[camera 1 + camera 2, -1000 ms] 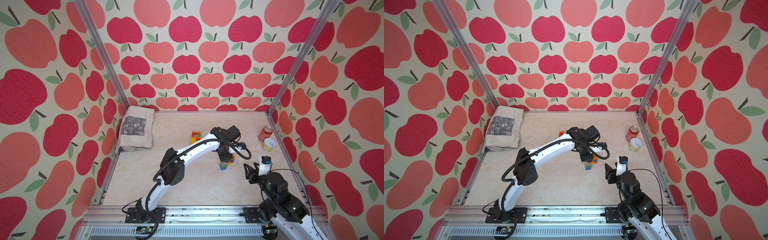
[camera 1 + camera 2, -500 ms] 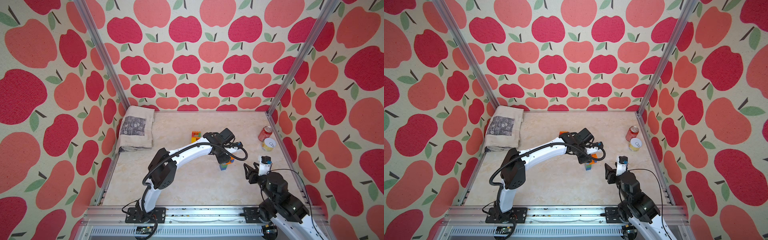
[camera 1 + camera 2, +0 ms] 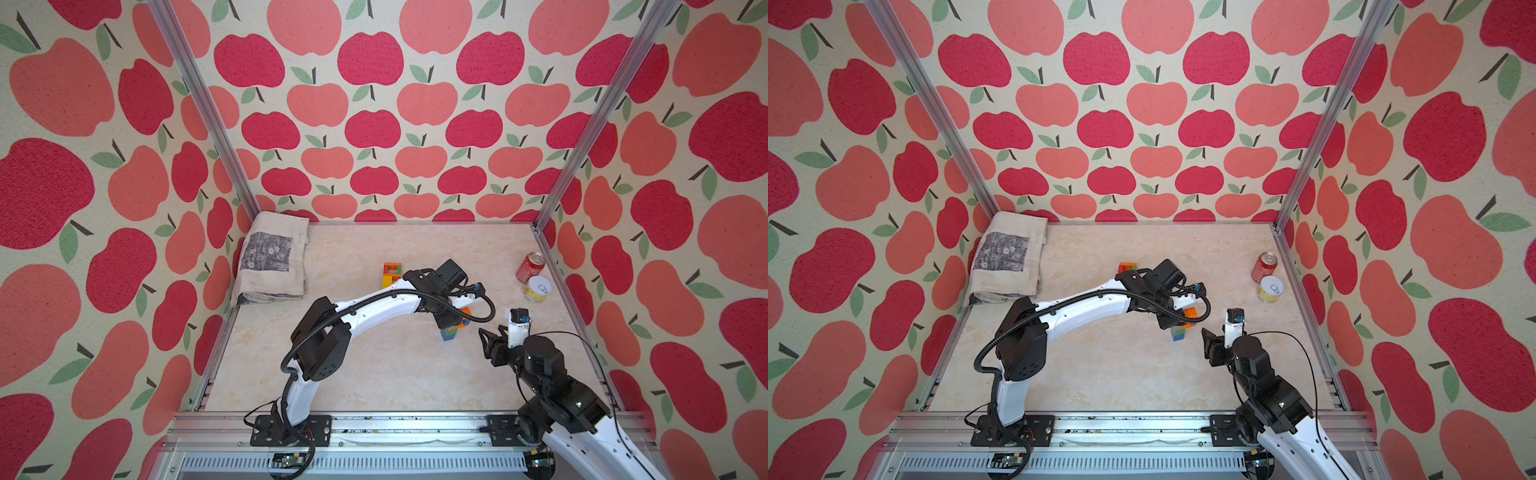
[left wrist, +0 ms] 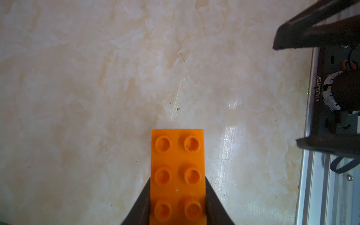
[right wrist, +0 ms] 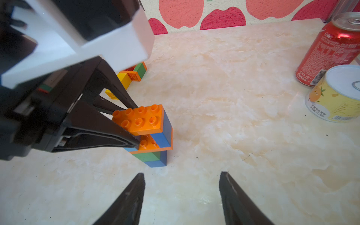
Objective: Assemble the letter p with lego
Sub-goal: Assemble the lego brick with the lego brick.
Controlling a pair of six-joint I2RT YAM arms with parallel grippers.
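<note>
My left gripper (image 5: 137,124) is shut on an orange lego brick (image 5: 140,120), gripping its long sides; its studs face the left wrist camera (image 4: 178,175). The brick is the top of a small joined lego stack (image 5: 155,155) of blue, green and orange bricks, which I hold up off the table. Both top views show the orange brick (image 3: 466,312) (image 3: 1190,312) and the stack (image 3: 451,333) (image 3: 1179,333). My right gripper (image 5: 182,175) (image 3: 487,347) is open and holds nothing, well above the table just right of the stack. A second lego cluster (image 3: 390,274) lies farther back.
A red soda can (image 3: 530,267) and a yellow tin (image 3: 537,289) stand by the right wall. A folded cloth (image 3: 272,262) lies at the back left corner. The metal rail (image 3: 395,428) runs along the front edge.
The left arm's elbow has swung to the left while its gripper stays in place with the stack. The right arm has hardly moved.
</note>
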